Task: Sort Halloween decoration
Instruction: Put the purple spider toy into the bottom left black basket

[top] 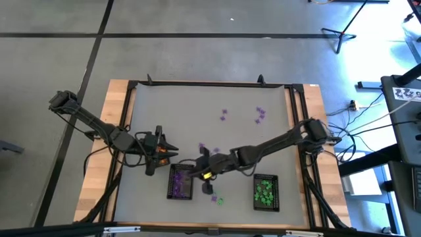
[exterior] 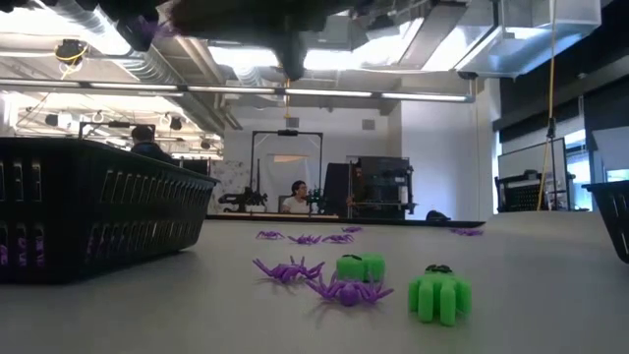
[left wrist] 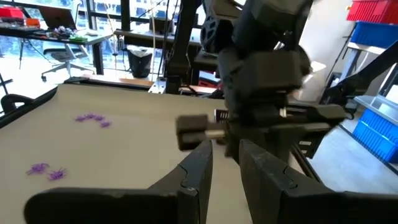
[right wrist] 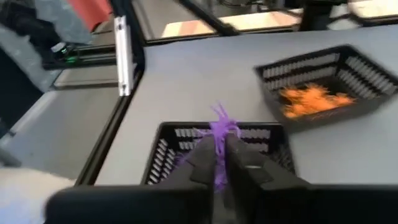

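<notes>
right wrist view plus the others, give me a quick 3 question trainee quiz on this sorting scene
1. Multiple choice: what does the right gripper pinch between its fingers?
A. an orange trinket
B. a purple plastic spider
C. a green trinket
2. True or false: the black mesh tray holding orange trinkets sits directly under the right gripper.
3. Fill in: in the high view, the black mesh tray on the right holds ____ trinkets.

Key:
1. B
2. False; the black mesh tray with purple pieces lies under it, and the orange one sits off to the side.
3. green
</notes>
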{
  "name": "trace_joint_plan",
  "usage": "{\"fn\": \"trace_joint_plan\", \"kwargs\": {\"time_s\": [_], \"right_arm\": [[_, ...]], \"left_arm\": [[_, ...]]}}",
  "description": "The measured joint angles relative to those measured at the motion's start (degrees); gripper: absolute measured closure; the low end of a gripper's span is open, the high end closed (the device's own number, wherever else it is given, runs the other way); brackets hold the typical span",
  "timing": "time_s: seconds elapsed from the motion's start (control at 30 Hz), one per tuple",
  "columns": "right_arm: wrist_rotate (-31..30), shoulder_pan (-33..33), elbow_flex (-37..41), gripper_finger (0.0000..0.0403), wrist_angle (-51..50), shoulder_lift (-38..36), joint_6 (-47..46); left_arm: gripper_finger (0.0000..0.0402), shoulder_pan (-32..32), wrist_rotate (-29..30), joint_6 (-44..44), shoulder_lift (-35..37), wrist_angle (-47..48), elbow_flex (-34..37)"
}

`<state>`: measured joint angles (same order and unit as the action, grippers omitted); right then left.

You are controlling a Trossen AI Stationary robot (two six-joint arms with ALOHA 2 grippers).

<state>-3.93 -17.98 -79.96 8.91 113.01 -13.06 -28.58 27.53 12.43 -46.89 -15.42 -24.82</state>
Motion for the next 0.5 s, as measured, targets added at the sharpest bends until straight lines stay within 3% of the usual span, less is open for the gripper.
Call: {"fn": "trace_joint_plan", "kwargs": {"time_s": [0.1, 0.17, 0.33, 0.43, 0.5], "right_arm": [[2.9, 0.0, -2.6, 0.0330, -1.1, 2.7, 0.8], [1.8, 0.0, -4.0, 0.0293, -1.5, 4.1, 1.6], [-8.3, 0.3, -6.7, 0.0207, -9.2, 4.7, 2.6], [-15.6, 0.5, -7.4, 0.0184, -19.1, 3.3, 1.2], [-17.3, 1.0, -7.4, 0.0183, -22.0, 2.1, 1.0]], "left_arm": [[0.0327, 0.0, 0.0, 0.0, 0.0, 0.5, 0.0], [0.0327, 0.0, 0.0, 0.0, 0.0, 0.8, 0.0], [0.0327, 0.1, 0.0, 0.0, 0.0, 0.8, 0.0], [0.0327, 0.1, -0.1, 0.0, 0.0, 0.8, 0.0], [0.0327, 0.1, -0.1, 0.0, 0.0, 0.8, 0.0]]}}
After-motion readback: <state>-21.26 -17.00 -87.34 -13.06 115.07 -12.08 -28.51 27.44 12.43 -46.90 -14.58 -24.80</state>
